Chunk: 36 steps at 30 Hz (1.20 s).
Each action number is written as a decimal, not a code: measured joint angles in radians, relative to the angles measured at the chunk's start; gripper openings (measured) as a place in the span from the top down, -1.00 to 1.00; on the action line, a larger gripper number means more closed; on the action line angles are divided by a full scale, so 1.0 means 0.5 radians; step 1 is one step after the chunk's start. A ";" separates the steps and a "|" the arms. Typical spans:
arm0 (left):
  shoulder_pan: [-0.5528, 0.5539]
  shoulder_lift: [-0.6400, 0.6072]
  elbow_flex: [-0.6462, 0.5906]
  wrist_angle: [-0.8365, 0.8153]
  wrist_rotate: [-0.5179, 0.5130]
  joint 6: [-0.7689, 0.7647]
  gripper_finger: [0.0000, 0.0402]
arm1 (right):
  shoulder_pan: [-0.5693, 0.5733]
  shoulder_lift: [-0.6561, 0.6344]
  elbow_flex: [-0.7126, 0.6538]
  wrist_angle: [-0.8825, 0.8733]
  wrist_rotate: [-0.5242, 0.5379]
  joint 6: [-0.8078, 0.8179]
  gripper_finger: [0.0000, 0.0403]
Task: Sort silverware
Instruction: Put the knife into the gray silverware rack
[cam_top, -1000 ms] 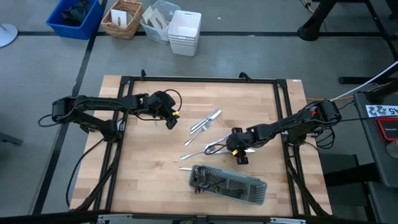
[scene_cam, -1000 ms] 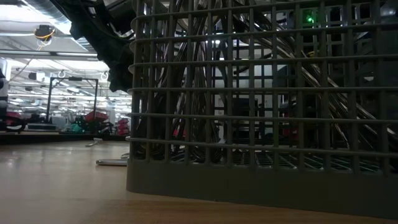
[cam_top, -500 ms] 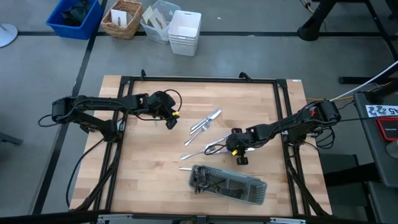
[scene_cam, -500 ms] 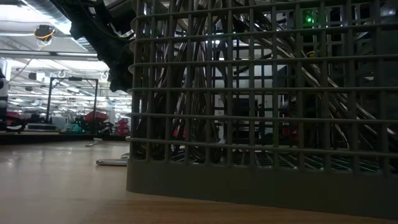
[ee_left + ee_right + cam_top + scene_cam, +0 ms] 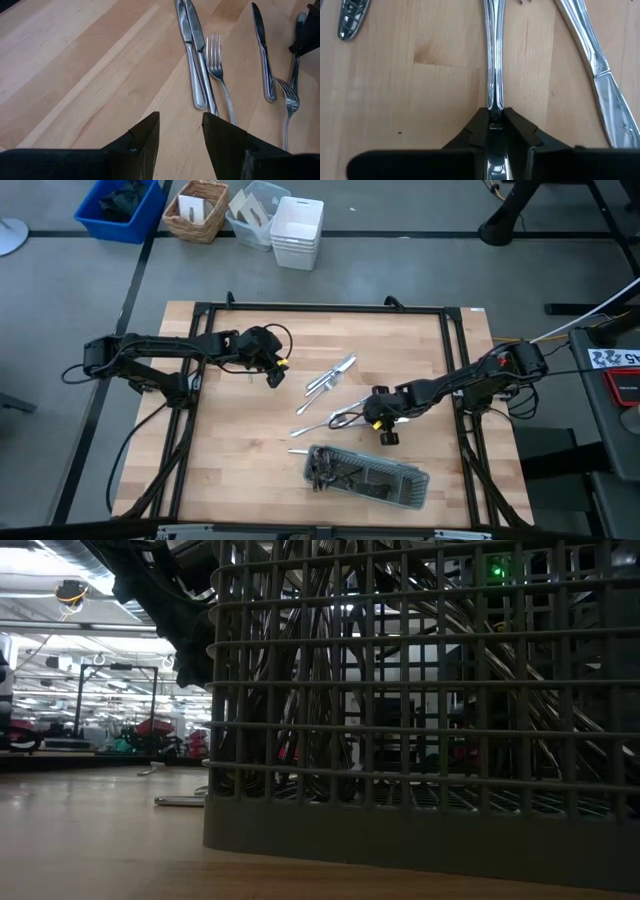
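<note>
Centre-right of the high view: right gripper [image 5: 372, 417] is clamped on the handle of one utensil [image 5: 493, 60], fingers closed tight on the neck near its middle, piece lying flat on the wooden table [image 5: 240, 440]. Can't tell if it's a fork or a spoon; the head is mostly hidden behind the fingers in the right wrist view.

Handling, my read: thin, rigid, polished steel, light. Slippery, and it sits almost flush on the wood, so a pinch across the narrow stem is the only real hold. Held this near the middle, the piece should droop or swivel little on lift.

Rest of the silverware: a loose cluster [image 5: 330, 375] in the upper middle of the table. In the left wrist view that is two knives [image 5: 192, 55] side by side and touching, with a fork [image 5: 220, 75] just beside them. More pieces lie near the right gripper. The grey mesh tray [image 5: 405, 491] at lower centre already holds several.

Left gripper [image 5: 274, 372] hovers left of the cluster, fingers apart, holding nothing.
</note>
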 joint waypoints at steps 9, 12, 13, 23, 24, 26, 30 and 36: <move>0.000 0.000 0.000 0.000 0.000 0.000 0.29 | 0.000 0.010 0.187 -0.286 0.081 -0.060 0.77; 0.000 0.000 0.000 0.000 0.000 0.000 0.29 | 0.000 0.010 0.240 -0.414 0.159 -0.067 0.76; 0.000 -0.001 0.000 0.000 0.000 0.000 0.29 | 0.000 0.010 0.253 -0.448 0.179 -0.071 0.76; 0.000 0.000 0.000 0.000 0.000 -0.001 0.29 | 0.000 0.006 0.413 -0.678 0.190 -0.113 0.76; 0.000 -0.001 0.000 0.001 0.000 -0.001 0.29 | 0.000 0.006 0.434 -0.710 0.190 -0.114 0.76; 0.000 0.000 0.000 0.000 0.000 -0.001 0.29 | 0.000 0.006 0.474 -0.772 0.188 -0.122 0.76; 0.000 -0.001 0.000 0.001 0.000 -0.001 0.29 | 0.000 0.003 0.539 -0.873 0.108 -0.175 0.76; 0.000 -0.001 0.000 0.001 0.000 -0.001 0.29 | 0.000 0.002 0.589 -0.982 0.030 -0.222 0.76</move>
